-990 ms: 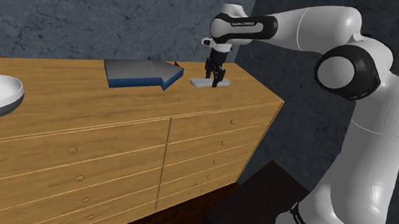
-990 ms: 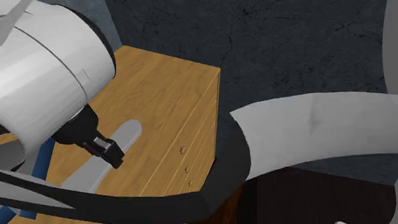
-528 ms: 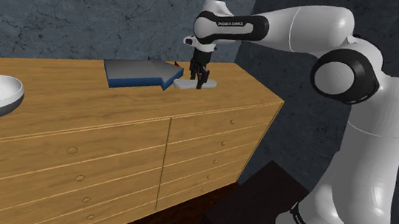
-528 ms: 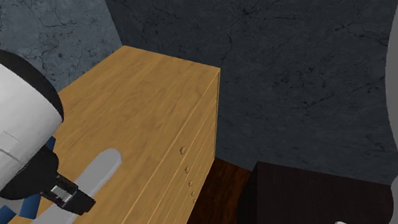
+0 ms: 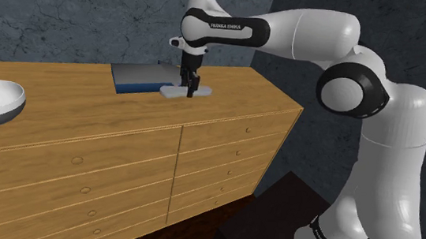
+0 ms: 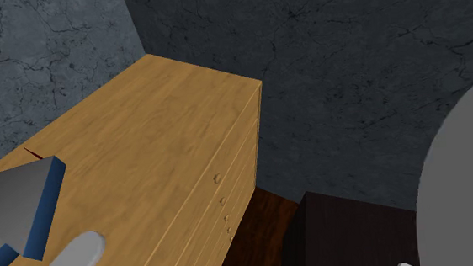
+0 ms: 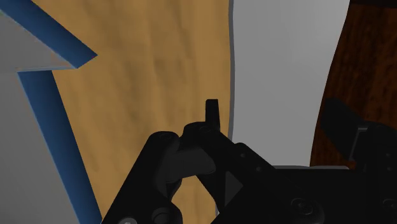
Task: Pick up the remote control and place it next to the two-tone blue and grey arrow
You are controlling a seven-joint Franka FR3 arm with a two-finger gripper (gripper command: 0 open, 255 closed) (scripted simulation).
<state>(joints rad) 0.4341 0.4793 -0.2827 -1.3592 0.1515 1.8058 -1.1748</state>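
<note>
Shoulder view: pincer (image 5: 187,84) clamps the grey remote (image 5: 172,92) over a wooden dresser (image 5: 85,119) before dark cracked walls (image 5: 55,6).

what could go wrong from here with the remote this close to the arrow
1. The gripper holds the remote right beside the arrow. If it comes down a little off, the remote's end could land on the arrow's blue edge or push it.
2. The fingers clasp the remote across its narrow width, and long ends stick out on both sides. It might swivel in the grip or tip when let go onto the dresser.
</note>
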